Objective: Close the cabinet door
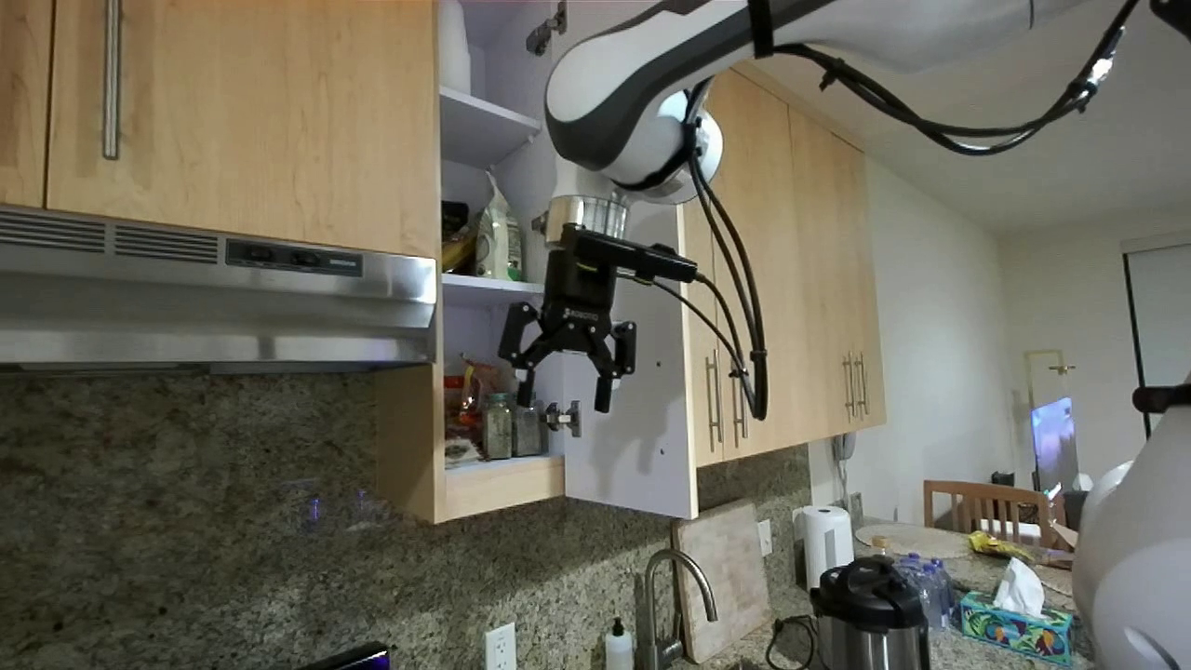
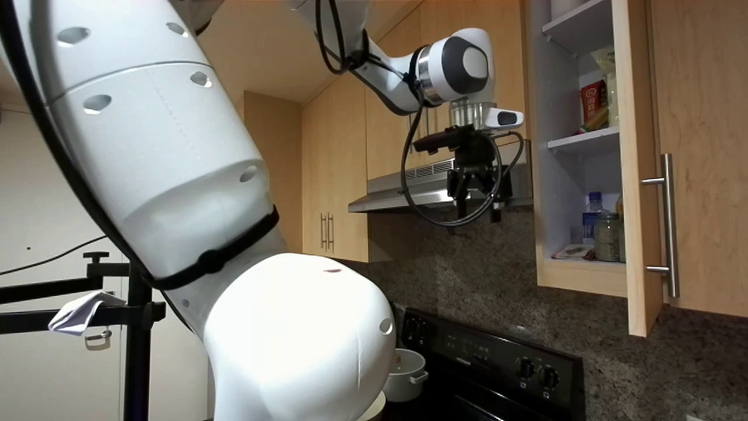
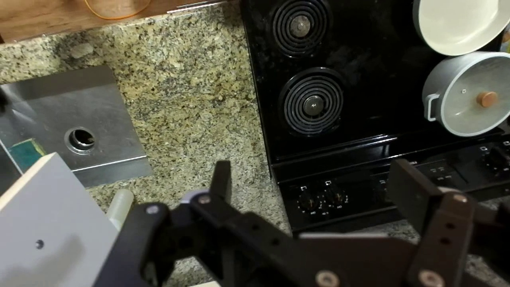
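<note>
The cabinet door stands wide open. In an exterior view its pale grey inner face (image 1: 642,419) shows, with a hinge at the cabinet side. In an exterior view its light-wood edge (image 2: 637,234) and slim metal bar handle (image 2: 669,228) show. The door's inner face (image 3: 51,239) also fills the lower left of the wrist view. My gripper (image 1: 565,391) is open and empty, fingers pointing down, in front of the cabinet opening and on the inner side of the door. It also shows in an exterior view (image 2: 479,210) and the wrist view (image 3: 310,167). No contact with the door is visible.
The open cabinet's shelves (image 1: 488,288) hold jars and bags. The range hood (image 1: 214,307) is beside the cabinet. Closed light-wood doors (image 1: 819,279) stand past the open door. Below are the stove (image 3: 338,119), a lidded pot (image 3: 470,95), the sink (image 3: 99,111) and a faucet (image 1: 684,568).
</note>
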